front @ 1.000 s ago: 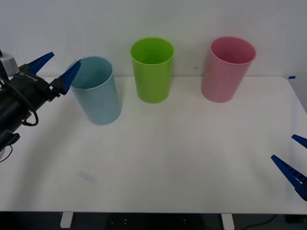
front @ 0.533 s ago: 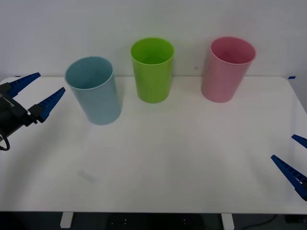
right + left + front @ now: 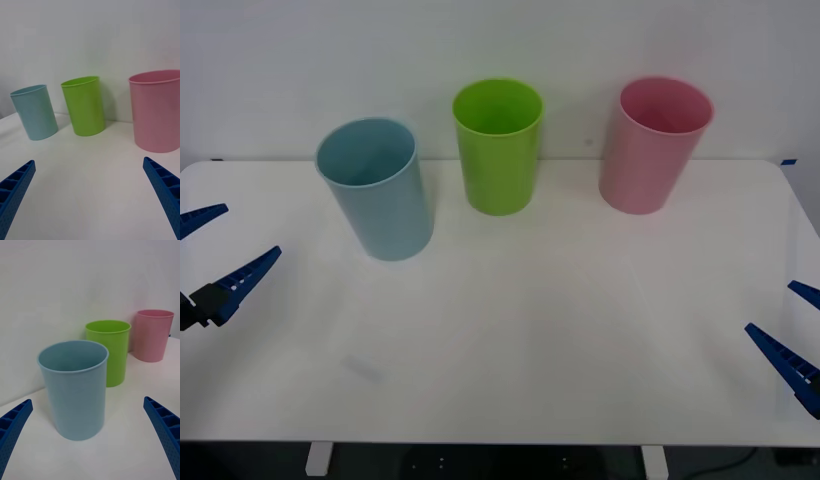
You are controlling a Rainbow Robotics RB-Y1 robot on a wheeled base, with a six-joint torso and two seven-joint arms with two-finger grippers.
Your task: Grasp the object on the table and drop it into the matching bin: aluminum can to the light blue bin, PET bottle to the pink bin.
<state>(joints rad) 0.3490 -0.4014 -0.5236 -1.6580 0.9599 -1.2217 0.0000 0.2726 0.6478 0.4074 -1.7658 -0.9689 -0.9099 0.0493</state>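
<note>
Left gripper (image 3: 215, 255) raised above the desk's left edge, jaws spread wide, nothing between them. In the left wrist view, blue fingers (image 3: 13, 427) at the two corners with the light blue bin (image 3: 74, 390) standing upright between them, farther off.
Right gripper (image 3: 792, 325) parked at the near right edge of the desk, jaws wide too, holding nothing. Ribbed fingers (image 3: 165, 191) framing bare desk (image 3: 93, 176) in the right wrist view.
Three bins upright in a row along the far side: light blue bin (image 3: 375, 190) leftmost and a bit nearer, lime green bin (image 3: 498, 147) in the middle, pink bin (image 3: 653, 145) on the right. Well apart from each other, none touching.
Desk (image 3: 530, 340) white, rounded corners, plain white wall behind.
Can: cannot tell where. Inside of the light blue bin not visible down to the bottom from any view.
</note>
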